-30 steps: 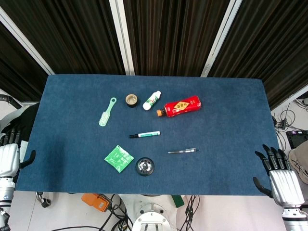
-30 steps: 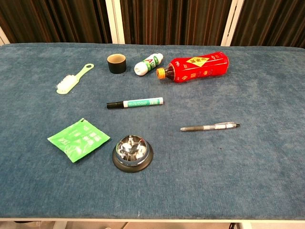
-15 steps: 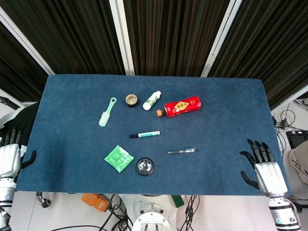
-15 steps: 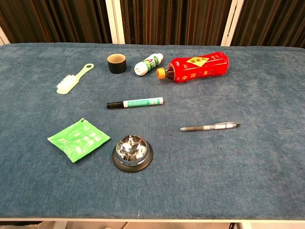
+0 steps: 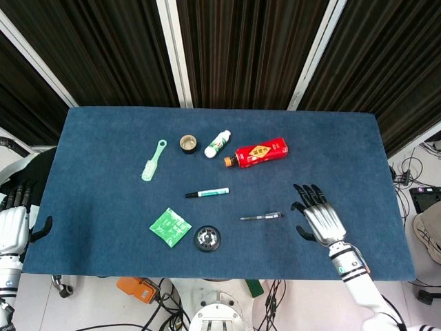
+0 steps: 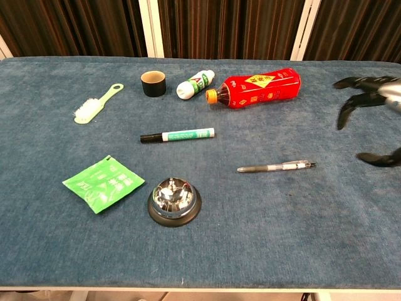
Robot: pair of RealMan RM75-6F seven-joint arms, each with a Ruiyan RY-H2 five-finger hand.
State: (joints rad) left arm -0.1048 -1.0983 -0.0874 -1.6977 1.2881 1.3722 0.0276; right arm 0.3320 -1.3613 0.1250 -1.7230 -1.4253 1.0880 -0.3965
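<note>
Right hand (image 5: pixel 318 216) hovers over the blue table (image 5: pixel 96 138) near its front edge, right of centre; fingers spread and slightly curled, palm down, grasping nothing. In the chest view the same hand (image 6: pixel 369 113) enters from the right edge, dark fingertips (image 6: pixel 343 119) hanging apart above the cloth. Nearest object: a ballpoint pen (image 5: pixel 261 216), lying flat roughly parallel to the front edge, just to the left of the right hand and not touching it; in the chest view the pen (image 6: pixel 276 167) has its clip end pointing toward the hand. Left hand (image 5: pixel 12 227) sits off the table's left edge near the front-left corner, fingers extended and apart, holding nothing; the chest view does not show it. Other items on the table: a red drink bottle (image 5: pixel 256 152) lying on its side toward the back, orange cap pointing left; a small white bottle with green label (image 5: pixel 217 143) lying just beside that cap; a short dark cup (image 5: pixel 188 144) upright to the left of it; a pale green brush (image 5: pixel 153 161) further left; a marker with black cap (image 5: pixel 206 193) near the table's middle; a green sachet (image 5: pixel 170 226) and a call bell (image 5: pixel 207 238) side by side close to the front edge.
</note>
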